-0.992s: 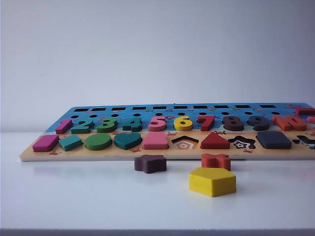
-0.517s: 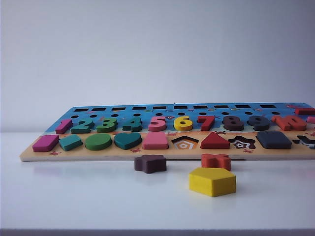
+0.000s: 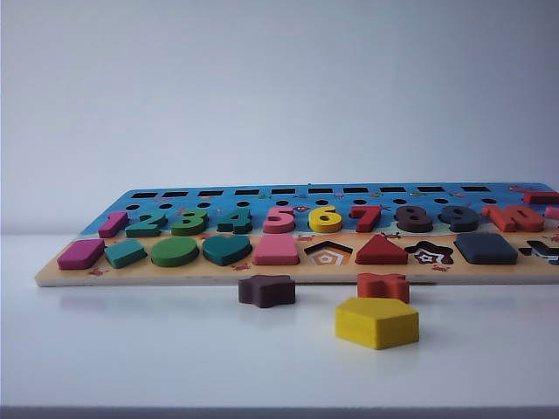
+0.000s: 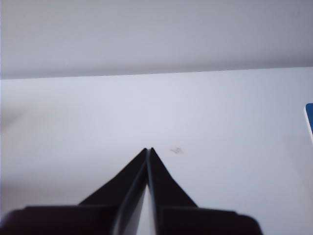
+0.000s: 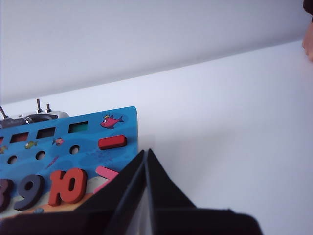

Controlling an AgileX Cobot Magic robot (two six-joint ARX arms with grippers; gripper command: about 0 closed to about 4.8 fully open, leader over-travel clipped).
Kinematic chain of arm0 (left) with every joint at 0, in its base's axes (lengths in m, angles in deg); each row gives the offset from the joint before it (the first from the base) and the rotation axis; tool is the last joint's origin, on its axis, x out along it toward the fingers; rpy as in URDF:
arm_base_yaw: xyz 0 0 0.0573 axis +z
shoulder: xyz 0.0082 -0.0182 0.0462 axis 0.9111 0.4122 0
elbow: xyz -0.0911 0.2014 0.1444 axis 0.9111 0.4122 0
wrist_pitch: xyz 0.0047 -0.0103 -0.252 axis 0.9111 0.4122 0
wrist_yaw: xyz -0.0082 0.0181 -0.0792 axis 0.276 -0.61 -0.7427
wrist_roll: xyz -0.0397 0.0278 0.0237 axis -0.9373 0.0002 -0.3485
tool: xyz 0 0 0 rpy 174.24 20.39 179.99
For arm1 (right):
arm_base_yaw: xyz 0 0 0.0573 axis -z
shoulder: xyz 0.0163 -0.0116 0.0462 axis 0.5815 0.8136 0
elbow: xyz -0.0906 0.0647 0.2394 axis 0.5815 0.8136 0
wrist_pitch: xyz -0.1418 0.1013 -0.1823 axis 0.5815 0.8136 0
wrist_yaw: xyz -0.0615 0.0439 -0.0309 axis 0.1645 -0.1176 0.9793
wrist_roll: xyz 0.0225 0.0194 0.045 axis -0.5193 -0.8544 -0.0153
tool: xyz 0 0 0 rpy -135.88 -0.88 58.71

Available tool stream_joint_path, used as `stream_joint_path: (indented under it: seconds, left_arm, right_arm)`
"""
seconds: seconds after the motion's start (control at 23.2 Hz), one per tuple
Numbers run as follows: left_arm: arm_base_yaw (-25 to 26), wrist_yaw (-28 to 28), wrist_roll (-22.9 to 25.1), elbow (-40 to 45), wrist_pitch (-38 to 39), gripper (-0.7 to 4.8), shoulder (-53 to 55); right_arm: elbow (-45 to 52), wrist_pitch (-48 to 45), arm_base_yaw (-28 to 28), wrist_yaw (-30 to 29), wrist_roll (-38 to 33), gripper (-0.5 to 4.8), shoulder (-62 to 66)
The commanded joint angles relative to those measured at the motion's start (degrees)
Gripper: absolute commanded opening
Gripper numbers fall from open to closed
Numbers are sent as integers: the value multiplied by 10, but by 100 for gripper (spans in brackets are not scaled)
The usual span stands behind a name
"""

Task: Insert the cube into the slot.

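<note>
On puzzle board [image 3: 52, 278], cube [image 3: 486, 249] fills slot; left hand [image 4: 148, 150] and right hand [image 5: 146, 151] pinched closed, empty.

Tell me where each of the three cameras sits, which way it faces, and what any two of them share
Exterior view: low at table height, facing the puzzle board side-on; the cube lies in the board; no arm shows.
Left wrist view: on the left arm, facing bare table; left gripper shut.
Right wrist view: on the right arm, over the board's end; right gripper shut.
Shared: exterior and right wrist both show the orange 10.
</note>
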Motion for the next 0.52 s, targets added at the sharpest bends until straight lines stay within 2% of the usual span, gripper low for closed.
stream_joint_path:
  seconds: [0.04, 0.34, 0.52]
  left_arm:
    - [0, 0, 2, 14, -25, 10, -6]
    - [0, -4, 2, 42, -24, 10, -32]
    - [0, -5, 2, 61, -24, 10, -54]
  right_arm:
    - [-1, -5, -1, 3, 35, -8, -2]
    - [-1, -4, 0, 44, 61, -8, -2]
    - [-1, -4, 0, 44, 61, -8, -2]
